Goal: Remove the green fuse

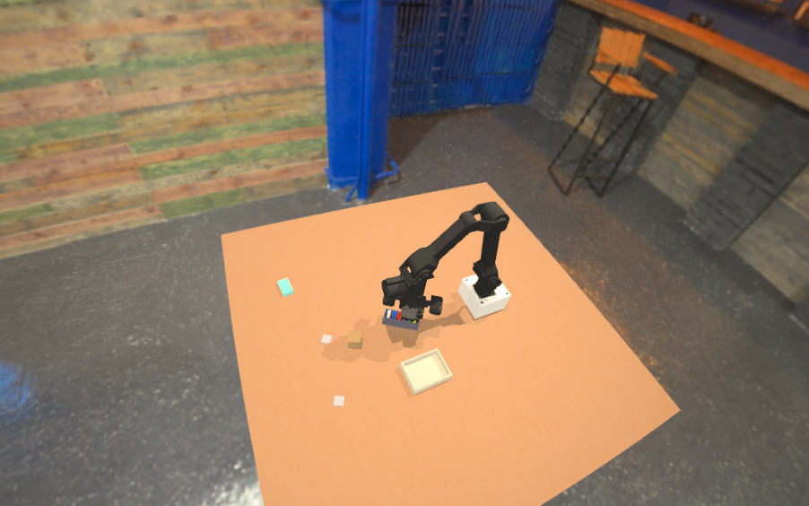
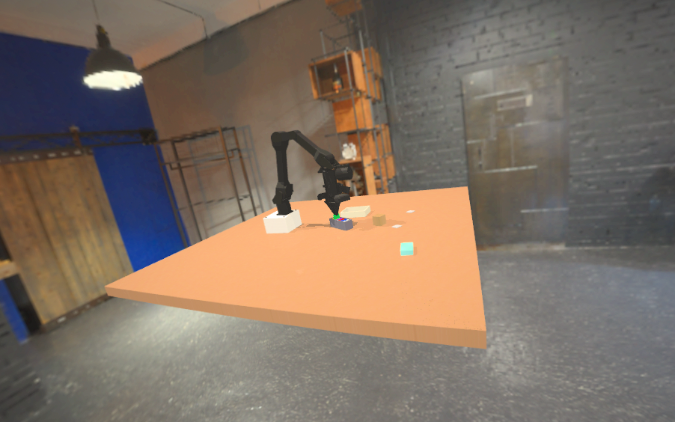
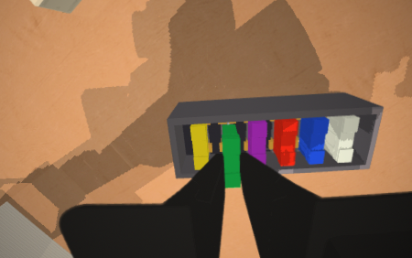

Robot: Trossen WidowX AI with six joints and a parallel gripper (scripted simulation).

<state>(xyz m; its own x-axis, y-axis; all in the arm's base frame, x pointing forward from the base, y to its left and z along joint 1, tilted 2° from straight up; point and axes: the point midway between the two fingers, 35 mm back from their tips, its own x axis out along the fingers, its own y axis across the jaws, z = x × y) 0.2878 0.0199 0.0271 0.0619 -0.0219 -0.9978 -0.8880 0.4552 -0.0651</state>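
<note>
The dark grey fuse block [image 3: 275, 106] [image 1: 394, 322] [image 2: 342, 224] lies on the orange table below my gripper [image 3: 232, 161] [image 1: 410, 316] [image 2: 336, 212]. In the wrist view it holds a row of yellow [image 3: 200, 142], green, purple [image 3: 257, 139], red [image 3: 286, 139], blue [image 3: 313, 137] and white [image 3: 342, 137] fuses. My gripper is shut on the green fuse [image 3: 231, 142] [image 2: 336, 216], one finger on each side. The green fuse sticks up higher than its neighbours, over its slot. The cream tray [image 1: 441, 362] [image 2: 355, 212] stands empty a short way from the block.
A tan cube [image 1: 354, 338] [image 2: 379, 219] sits near the block. A teal block [image 1: 284, 286] [image 2: 406, 248] lies farther off. Two small white squares [image 1: 326, 338] [image 1: 338, 400] lie on the table. The arm's white base [image 1: 484, 296] [image 2: 282, 221] stands beside the block.
</note>
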